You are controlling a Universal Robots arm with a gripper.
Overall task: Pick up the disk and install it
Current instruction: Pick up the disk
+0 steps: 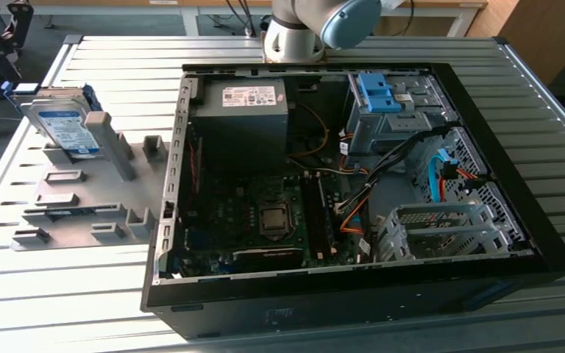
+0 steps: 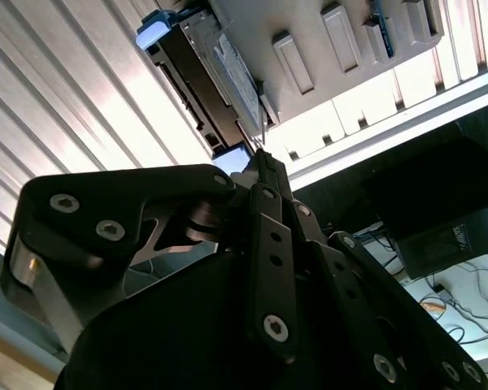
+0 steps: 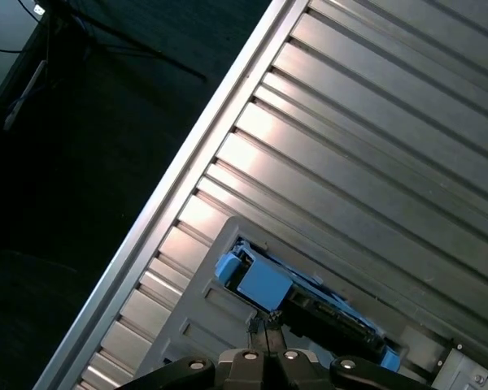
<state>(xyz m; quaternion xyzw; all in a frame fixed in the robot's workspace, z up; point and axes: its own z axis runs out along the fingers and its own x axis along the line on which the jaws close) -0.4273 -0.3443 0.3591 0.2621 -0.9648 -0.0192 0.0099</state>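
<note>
The disk [image 1: 65, 126] is seen standing on edge in a grey slotted holder [image 1: 76, 198] beside the open computer case [image 1: 547, 250], with the gripper [image 2: 259, 158] poised at its end.

In the exterior view, the holder is laid flat on the slatted metal table [image 1: 67, 294], on the exterior view's left of the case, and the disk is set in a slot at the holder's far end, with its labelled face turned toward the holder's near end. In both wrist views the gripper's [image 3: 264, 323] fingers are seen drawn together with nothing between them, the tips lying just beside the blue frame at the end of the disk [image 3: 264, 284]. Whether the tips touch the frame cannot be told. The disk's [image 2: 232, 69] metal face is seen beyond the tips in the second wrist view.
</note>
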